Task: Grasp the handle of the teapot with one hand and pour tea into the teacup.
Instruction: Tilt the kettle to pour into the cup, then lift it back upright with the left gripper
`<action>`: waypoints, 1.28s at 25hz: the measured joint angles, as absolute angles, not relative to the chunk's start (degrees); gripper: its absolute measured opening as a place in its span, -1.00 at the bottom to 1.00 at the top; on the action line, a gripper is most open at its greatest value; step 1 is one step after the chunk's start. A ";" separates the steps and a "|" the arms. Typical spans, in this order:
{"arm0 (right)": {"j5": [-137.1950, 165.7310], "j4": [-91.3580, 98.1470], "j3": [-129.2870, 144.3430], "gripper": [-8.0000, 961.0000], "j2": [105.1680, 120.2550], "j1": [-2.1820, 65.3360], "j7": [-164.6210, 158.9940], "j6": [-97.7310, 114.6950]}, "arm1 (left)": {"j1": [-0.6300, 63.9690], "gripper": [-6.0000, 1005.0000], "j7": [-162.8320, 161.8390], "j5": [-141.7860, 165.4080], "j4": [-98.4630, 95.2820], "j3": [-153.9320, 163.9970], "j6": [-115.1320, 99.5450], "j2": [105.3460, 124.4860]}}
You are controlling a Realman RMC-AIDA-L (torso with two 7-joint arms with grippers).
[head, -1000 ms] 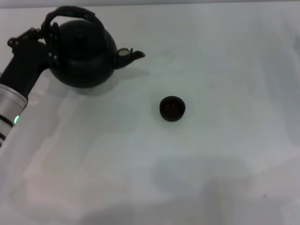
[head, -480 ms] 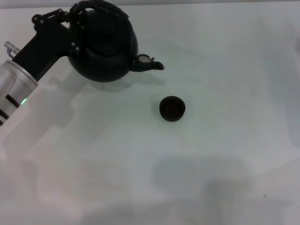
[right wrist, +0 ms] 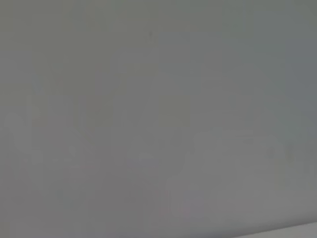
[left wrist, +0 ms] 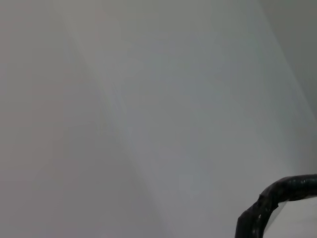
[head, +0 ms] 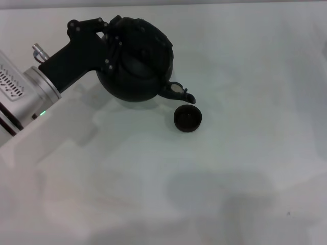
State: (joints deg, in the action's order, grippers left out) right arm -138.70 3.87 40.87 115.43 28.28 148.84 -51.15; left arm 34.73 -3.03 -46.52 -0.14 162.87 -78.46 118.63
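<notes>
Teapot (head: 137, 64), round, matte black iron, hangs tilted above the white table (head: 245, 168), its stubby spout (head: 180, 92) just over the small dark handleless teacup (head: 187, 118). The left gripper (head: 110, 43) clamps the arched rough handle (head: 145, 28); grasp and carry look done, while pouring seems barely begun, with no tea visible.

The left arm (head: 25, 94) is a silver cylinder with dark bands, a grille of small slots and a tiny green light near its lower edge. A small metal stud sticks up beside its black wrist block, which widens to the black left gripper (head: 104, 43) with small pale screws.
</notes>
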 joint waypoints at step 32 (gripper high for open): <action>-138.68 5.28 40.87 0.76 115.67 28.99 148.15 -50.03 | 35.53 -0.76 0.02 -42.51 4.39 162.86 -81.42 118.39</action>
